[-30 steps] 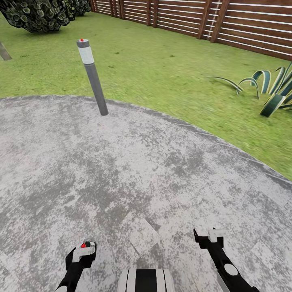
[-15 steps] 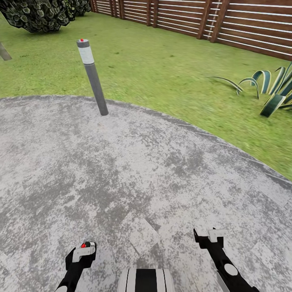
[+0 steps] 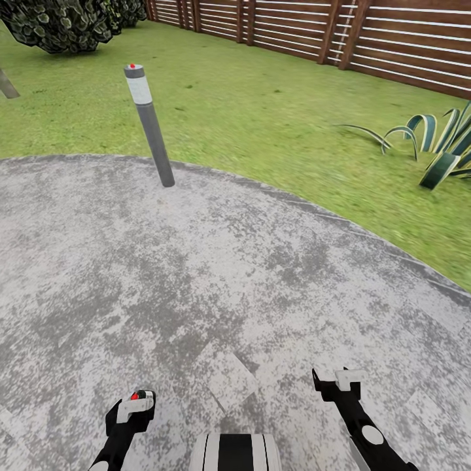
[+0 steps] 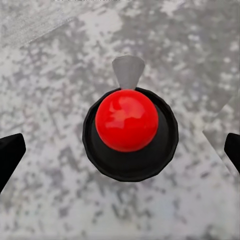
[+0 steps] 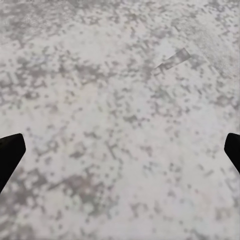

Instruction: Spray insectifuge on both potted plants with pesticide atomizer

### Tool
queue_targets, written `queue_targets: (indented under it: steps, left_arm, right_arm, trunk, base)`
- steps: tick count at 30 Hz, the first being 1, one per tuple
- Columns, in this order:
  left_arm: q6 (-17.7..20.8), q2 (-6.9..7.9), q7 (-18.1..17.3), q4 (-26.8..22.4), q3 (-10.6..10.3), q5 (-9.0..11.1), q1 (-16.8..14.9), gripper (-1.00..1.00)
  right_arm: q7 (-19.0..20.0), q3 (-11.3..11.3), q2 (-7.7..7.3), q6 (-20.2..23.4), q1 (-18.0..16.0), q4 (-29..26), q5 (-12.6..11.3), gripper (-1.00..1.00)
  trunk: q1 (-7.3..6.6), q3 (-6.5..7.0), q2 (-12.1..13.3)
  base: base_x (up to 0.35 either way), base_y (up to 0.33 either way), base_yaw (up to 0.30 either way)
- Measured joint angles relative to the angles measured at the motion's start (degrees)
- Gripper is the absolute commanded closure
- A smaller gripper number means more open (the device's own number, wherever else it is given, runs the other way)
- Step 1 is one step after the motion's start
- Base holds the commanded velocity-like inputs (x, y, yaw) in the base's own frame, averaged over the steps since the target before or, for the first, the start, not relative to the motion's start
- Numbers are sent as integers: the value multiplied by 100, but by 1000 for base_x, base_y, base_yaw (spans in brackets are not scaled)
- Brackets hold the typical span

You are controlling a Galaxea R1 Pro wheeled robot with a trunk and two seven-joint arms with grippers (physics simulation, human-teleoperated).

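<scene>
While the robot stands on the round mottled grey paved patch (image 3: 216, 281), the green lawn (image 3: 261, 104) spreads beyond it to the slatted brown wooden fence (image 3: 340, 33). A blue-green striped agave (image 3: 438, 147) grows at the right, and a grey post with a red-dotted top (image 3: 150, 124) rises at the paving's edge. The left claw (image 3: 134, 407) holds the pesticide atomizer (image 4: 129, 132), its red part and pale grey nozzle facing the wrist camera between widely parted fingers. The right claw (image 3: 340, 383) hangs wide open and empty.
</scene>
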Motion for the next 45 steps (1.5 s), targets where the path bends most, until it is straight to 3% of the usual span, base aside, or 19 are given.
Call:
queue_targets:
  steps: [11, 12, 40, 45]
  left_arm:
    - [-4, 0, 0, 0, -1, 3, 0, -100]
    - [-4, 0, 0, 0, -1, 4, 0, 100]
    - [-13, -2, 1, -8, -4, 2, 0, 100]
    - [-13, -9, -3, -9, -10, 0, 0, 100]
  right_arm:
    - [3, 0, 0, 0, 0, -5, 0, -100]
    - [3, 0, 1, 0, 0, -4, 0, -100]
    - [3, 0, 0, 0, 0, 3, 0, -100]
    - [-5, 0, 0, 0, 0, 2, 1, -100]
  trunk:
    - [0, 0, 0]
    - [0, 0, 0]
    - [0, 0, 0]
    - [-13, 110, 6]
  base:
    - [31, 0, 0]
    - [1, 0, 0]
    - [0, 0, 0]
    - [0, 0, 0]
